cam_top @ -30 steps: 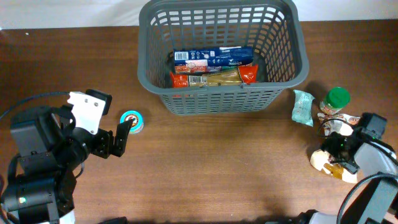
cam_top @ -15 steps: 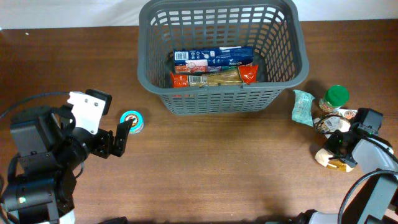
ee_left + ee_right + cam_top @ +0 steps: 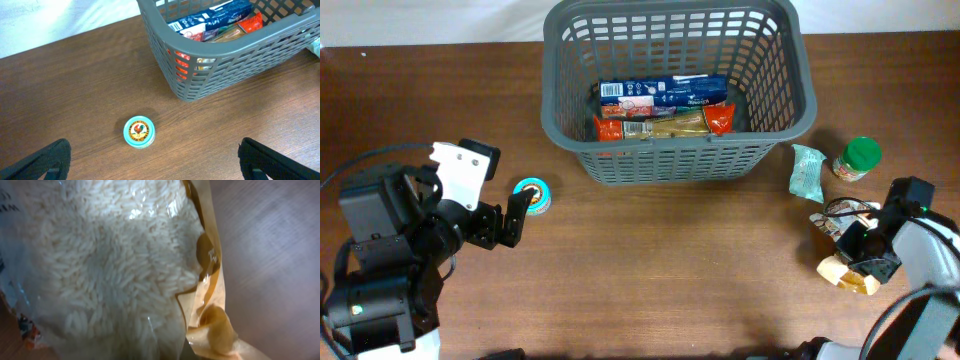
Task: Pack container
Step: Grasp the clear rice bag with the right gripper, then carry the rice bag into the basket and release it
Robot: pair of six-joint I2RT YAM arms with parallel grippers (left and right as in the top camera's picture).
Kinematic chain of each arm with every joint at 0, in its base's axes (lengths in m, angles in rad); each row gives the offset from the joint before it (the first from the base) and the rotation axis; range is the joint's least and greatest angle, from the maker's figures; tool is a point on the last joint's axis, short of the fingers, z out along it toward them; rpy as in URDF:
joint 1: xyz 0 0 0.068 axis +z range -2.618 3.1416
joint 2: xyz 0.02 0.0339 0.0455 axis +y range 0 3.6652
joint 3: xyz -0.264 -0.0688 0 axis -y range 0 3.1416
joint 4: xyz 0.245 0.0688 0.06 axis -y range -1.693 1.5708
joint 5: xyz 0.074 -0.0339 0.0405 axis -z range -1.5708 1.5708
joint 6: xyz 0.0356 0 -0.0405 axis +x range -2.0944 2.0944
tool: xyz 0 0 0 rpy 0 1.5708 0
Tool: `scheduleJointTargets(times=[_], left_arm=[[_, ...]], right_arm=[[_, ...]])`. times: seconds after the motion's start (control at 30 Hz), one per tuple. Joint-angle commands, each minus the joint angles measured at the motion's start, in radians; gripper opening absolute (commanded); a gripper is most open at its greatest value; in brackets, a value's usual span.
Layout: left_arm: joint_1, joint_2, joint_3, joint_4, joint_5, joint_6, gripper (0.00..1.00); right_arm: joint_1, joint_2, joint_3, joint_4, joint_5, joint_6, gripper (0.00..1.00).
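Observation:
The container, a dark grey slotted basket, stands at the back centre and is also in the left wrist view. It holds a blue packet and a red and gold packet. My right gripper is shut on a clear bag of rice at the front right; the rice bag fills the right wrist view and hides the fingers. My left gripper stands open high above the table, left of a small teal tin, apart from it; the tin lies between and beyond the wide fingertips.
A pale green sachet and a green-lidded jar stand right of the basket, behind the right gripper. White cloth borders the table's far edge.
My right gripper has shut on the rice bag and drawn it toward the front, away from the green-lidded jar. The left arm has hardly moved.

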Motion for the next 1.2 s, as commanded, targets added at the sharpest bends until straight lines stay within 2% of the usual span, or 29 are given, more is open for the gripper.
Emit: scheduleJointTargets(times=[0.0, 0.17, 0.3, 0.43, 0.53, 0.7, 0.83, 1.07, 1.17], left_arm=[[0.002, -0.003, -0.006, 0.002, 0.023, 0.005, 0.99], [0.002, -0.003, -0.006, 0.002, 0.037, 0.005, 0.99], [0.002, -0.003, -0.006, 0.006, 0.038, 0.005, 0.99], [0.002, -0.003, -0.006, 0.011, 0.037, 0.005, 0.99], [0.002, -0.003, -0.006, 0.013, 0.038, 0.005, 0.99], [0.002, -0.003, -0.006, 0.021, 0.038, 0.005, 0.99], [0.002, -0.003, -0.006, 0.021, 0.037, 0.005, 0.99], [0.002, -0.003, -0.006, 0.021, 0.037, 0.005, 0.99], [0.002, -0.003, -0.006, 0.021, 0.037, 0.005, 0.99]], right_arm=[[0.009, -0.130, 0.124, -0.041, -0.017, 0.037, 0.04], [0.010, -0.263, 0.294, -0.151, -0.024, 0.036, 0.03], [0.031, -0.344, 0.461, -0.173, -0.162, -0.051, 0.04], [0.129, -0.365, 0.641, -0.143, -0.267, -0.125, 0.04], [0.260, -0.356, 0.734, -0.067, -0.311, -0.210, 0.04], [0.567, -0.277, 0.810, 0.087, -0.302, -0.383, 0.04], [0.735, -0.168, 0.814, 0.215, -0.299, -0.504, 0.04], [0.885, 0.063, 0.815, 0.369, -0.307, -0.806, 0.03], [0.913, 0.122, 0.826, 0.373, -0.315, -0.872, 0.04]])
